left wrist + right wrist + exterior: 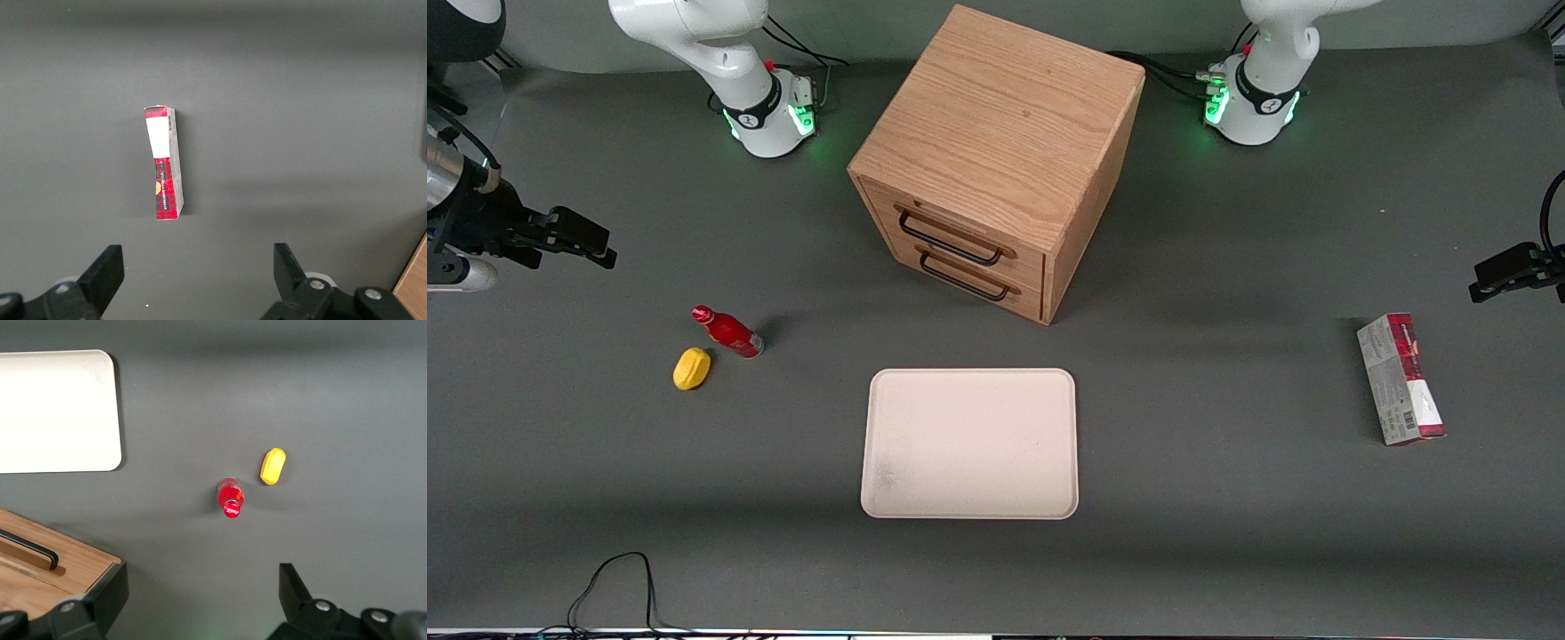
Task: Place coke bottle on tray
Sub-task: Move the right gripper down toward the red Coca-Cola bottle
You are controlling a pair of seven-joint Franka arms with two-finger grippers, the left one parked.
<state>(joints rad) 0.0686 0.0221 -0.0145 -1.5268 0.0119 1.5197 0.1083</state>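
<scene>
The coke bottle, small and red with a red cap, stands on the grey table toward the working arm's end; it also shows in the right wrist view. The beige tray lies flat in front of the wooden drawer cabinet, nearer the front camera, and shows in the right wrist view. My gripper hangs high above the table at the working arm's end, farther from the front camera than the bottle. It is open and empty, its fingers spread wide, in the right wrist view.
A yellow lemon-shaped lump lies beside the bottle, nearer the front camera. The wooden drawer cabinet stands mid-table, both drawers shut. A red-and-grey carton lies toward the parked arm's end. A black cable loops at the front edge.
</scene>
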